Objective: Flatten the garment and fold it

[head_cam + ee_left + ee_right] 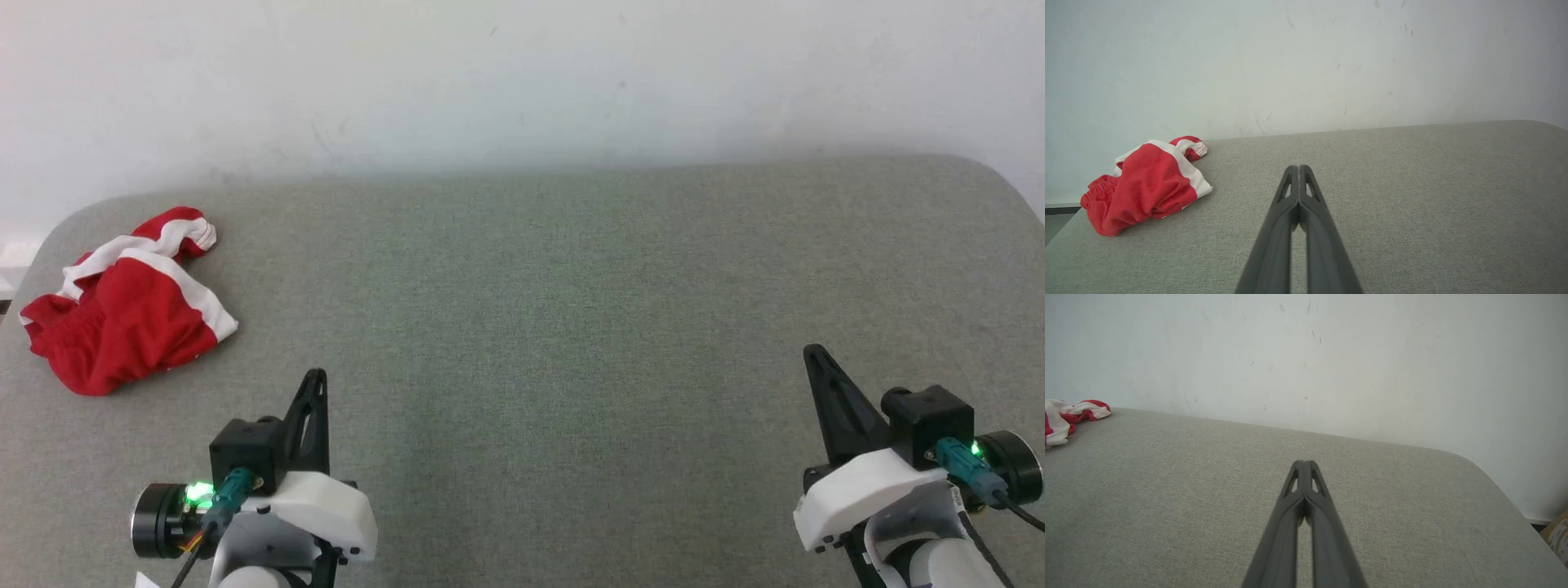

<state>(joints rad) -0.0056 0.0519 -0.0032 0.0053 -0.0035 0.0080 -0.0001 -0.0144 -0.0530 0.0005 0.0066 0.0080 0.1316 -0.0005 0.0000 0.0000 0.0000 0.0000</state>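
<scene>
At table's [522,327] far left corner, crumpled shorts [131,314], waistband [47,325] apparently leftmost. Near front edge, left gripper [317,377] and right gripper [813,353], both pressed together, empty.

The garment [122,318] is showing thin, soft cloth; the surface [571,327] is showing a matt, coarse grey weave. The fingers [1276,245] are looking like matt dark plastic.
</scene>
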